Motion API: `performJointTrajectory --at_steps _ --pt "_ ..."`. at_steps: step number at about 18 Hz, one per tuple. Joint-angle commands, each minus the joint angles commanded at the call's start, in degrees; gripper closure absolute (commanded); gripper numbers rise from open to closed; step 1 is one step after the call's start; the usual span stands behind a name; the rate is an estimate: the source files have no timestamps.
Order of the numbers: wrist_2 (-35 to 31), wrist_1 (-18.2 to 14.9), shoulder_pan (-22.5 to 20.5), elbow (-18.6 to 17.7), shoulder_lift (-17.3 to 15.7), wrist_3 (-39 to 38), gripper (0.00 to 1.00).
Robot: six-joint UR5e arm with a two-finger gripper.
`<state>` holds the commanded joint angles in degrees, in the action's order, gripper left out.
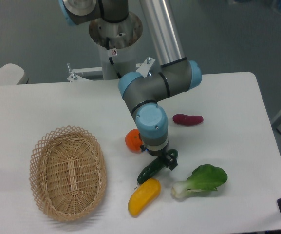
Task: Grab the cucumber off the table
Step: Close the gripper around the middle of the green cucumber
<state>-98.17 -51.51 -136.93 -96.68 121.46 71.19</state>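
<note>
The dark green cucumber lies slanted on the white table, its lower end next to the yellow pepper. My gripper hangs straight down over the cucumber's upper right end. One black finger shows beside that end; the other is hidden under the wrist. The jaws sit at the cucumber's level, around or against its end. I cannot tell whether they are closed on it.
An orange fruit sits just left of the wrist. A bok choy lies to the right of the cucumber. A purple sweet potato is further back. A wicker basket stands at the left.
</note>
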Motion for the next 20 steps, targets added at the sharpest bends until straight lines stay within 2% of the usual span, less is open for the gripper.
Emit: performJointTrajectory --at_steps 6,7,8,9,10,12,15,20 --pt "0.00 0.53 0.00 -0.09 0.53 0.00 0.01" --pt "0.00 0.44 0.00 0.00 0.62 0.08 0.15" --pt "0.00 0.44 0.00 0.09 0.62 0.35 0.38" --pt "0.09 0.44 0.00 0.17 0.62 0.78 0.51" --pt "0.09 0.36 -0.09 0.61 0.62 0.96 0.58" --pt "0.09 0.36 -0.17 0.88 0.53 0.96 0.67" --pt "0.09 0.27 -0.26 0.97 0.27 1.05 0.75" --pt "0.09 0.01 -0.44 1.67 -0.08 1.14 0.79"
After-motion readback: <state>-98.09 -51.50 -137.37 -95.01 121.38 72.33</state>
